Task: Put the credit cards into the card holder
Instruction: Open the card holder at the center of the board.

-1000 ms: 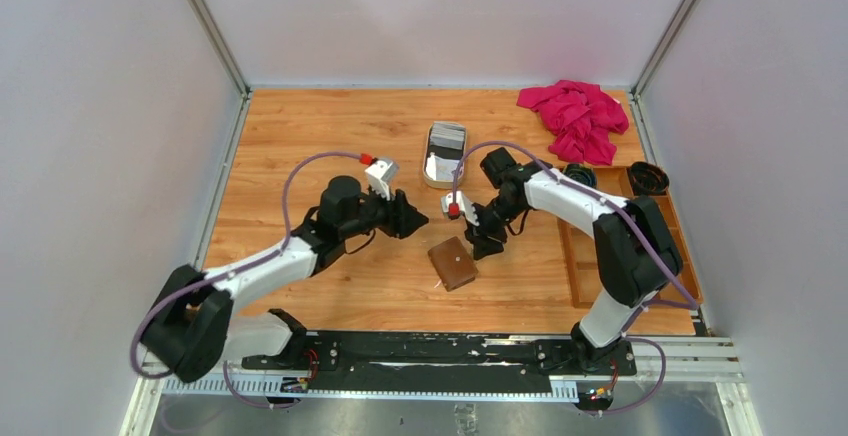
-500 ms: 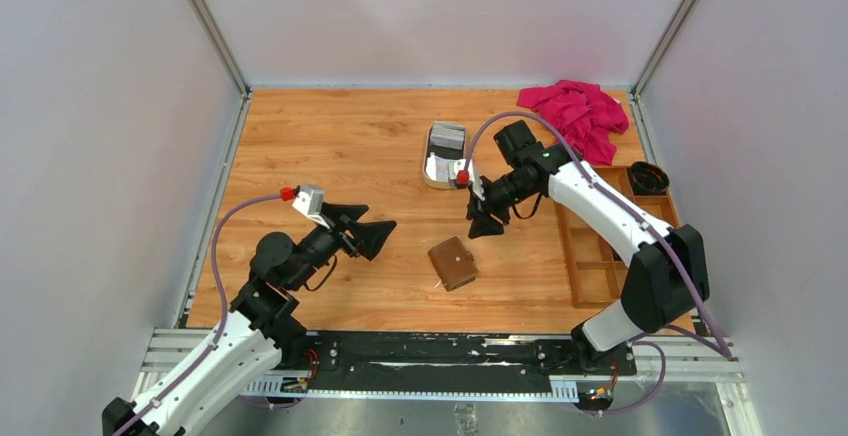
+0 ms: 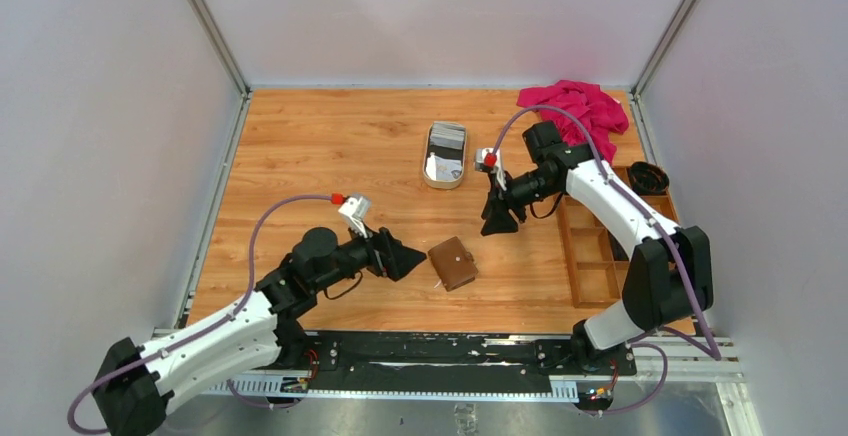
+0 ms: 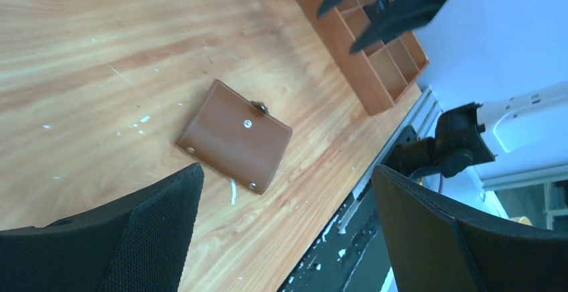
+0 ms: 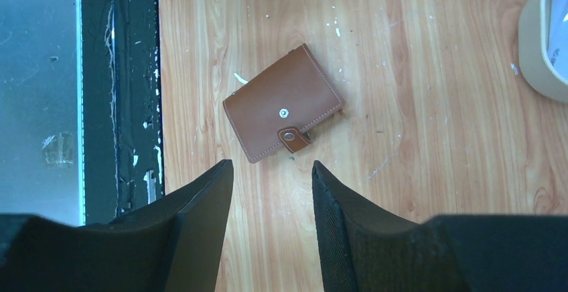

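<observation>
The card holder (image 3: pixel 453 263), a brown leather wallet, lies closed but unsnapped on the table near the front. It also shows in the left wrist view (image 4: pixel 234 136) and the right wrist view (image 5: pixel 281 111). The credit cards (image 3: pixel 446 139) lie stacked in a cream oval tin tray (image 3: pixel 428 152) behind it. My left gripper (image 3: pixel 405 256) is open and empty, just left of the wallet, jaws wide apart (image 4: pixel 287 167). My right gripper (image 3: pixel 498 221) is open and empty, above the table behind and right of the wallet (image 5: pixel 271 163).
A wooden compartment box (image 3: pixel 587 256) stands at the right with black round items (image 3: pixel 648 178) in it. A pink cloth (image 3: pixel 575 116) lies at the back right. The tray's rim (image 5: pixel 536 51) shows at the right wrist view's edge. The table's front edge is close to the wallet.
My left arm pulled back, then came forward to the wallet's left side. My right gripper moved away from the wallet, back and to the right. The wallet has not moved.
</observation>
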Controlling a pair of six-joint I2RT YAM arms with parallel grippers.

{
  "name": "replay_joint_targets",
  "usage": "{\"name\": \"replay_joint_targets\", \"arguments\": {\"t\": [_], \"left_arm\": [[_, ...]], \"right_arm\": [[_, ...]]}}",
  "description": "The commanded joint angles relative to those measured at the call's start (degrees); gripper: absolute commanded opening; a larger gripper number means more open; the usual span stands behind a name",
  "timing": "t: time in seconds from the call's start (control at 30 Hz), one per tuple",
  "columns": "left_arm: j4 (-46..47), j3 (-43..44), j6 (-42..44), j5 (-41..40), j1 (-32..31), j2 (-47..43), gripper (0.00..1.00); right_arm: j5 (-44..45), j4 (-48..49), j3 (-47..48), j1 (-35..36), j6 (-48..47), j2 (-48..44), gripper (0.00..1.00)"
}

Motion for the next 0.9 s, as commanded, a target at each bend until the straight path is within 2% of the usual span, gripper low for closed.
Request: {"name": "replay_joint_targets", "arguments": {"t": [0.0,0.23,0.43,0.6,0.87], "left_arm": [[-0.47,3.06,1.81,-13.0,-9.55,3.21,1.0],[-5.88,11.32,4.89,-32.51,-24.15,16.11,1.0],[-18.37,21.7,0.52,-43.77,-30.0,27.19,1.0],[-25.82,30.48,-4.9,-47.0,-32.14,36.64,1.0],[-29.01,35.63,-11.53,-49.33,-32.67,43.63,1.0]], "right_arm": [[-3.41,-1.5,-0.64,-2.43,1.59,1.4,0.51],[-2.88,-1.19,-0.66,-3.97,2.2,2.7,0.5],[-2.78,-0.95,-0.75,-5.12,2.54,3.2,0.5],[-1.78,-0.62,-0.64,-5.74,3.15,4.05,0.5],[-0.66,0.13,-0.67,-7.99,4.53,4.86,0.5]]}}
